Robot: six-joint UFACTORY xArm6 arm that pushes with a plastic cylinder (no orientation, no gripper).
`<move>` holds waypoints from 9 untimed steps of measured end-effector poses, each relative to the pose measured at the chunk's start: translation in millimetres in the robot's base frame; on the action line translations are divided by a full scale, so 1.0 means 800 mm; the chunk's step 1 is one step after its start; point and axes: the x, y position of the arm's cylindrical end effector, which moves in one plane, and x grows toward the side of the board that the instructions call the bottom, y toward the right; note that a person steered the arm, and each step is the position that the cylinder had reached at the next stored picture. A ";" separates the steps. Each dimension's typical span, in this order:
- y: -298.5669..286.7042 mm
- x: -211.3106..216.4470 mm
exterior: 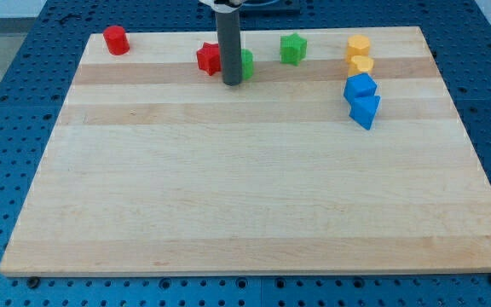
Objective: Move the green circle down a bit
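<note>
The green circle (246, 65) sits near the view's top, mostly hidden behind my rod. My tip (232, 83) rests on the board just left of and slightly below the green circle, touching or nearly touching it. A red star-like block (208, 58) lies just left of the rod. A green star-like block (293, 48) lies to the right of the circle.
A red cylinder (115, 39) stands at the top left. Two yellow blocks (359, 47) (361, 65) stack in a column at the top right, with two blue blocks (360, 87) (366, 110) below them. The wooden board (245, 196) spans the view.
</note>
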 end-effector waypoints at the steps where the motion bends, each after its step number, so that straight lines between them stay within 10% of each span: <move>1: 0.001 -0.006; 9: 0.029 -0.031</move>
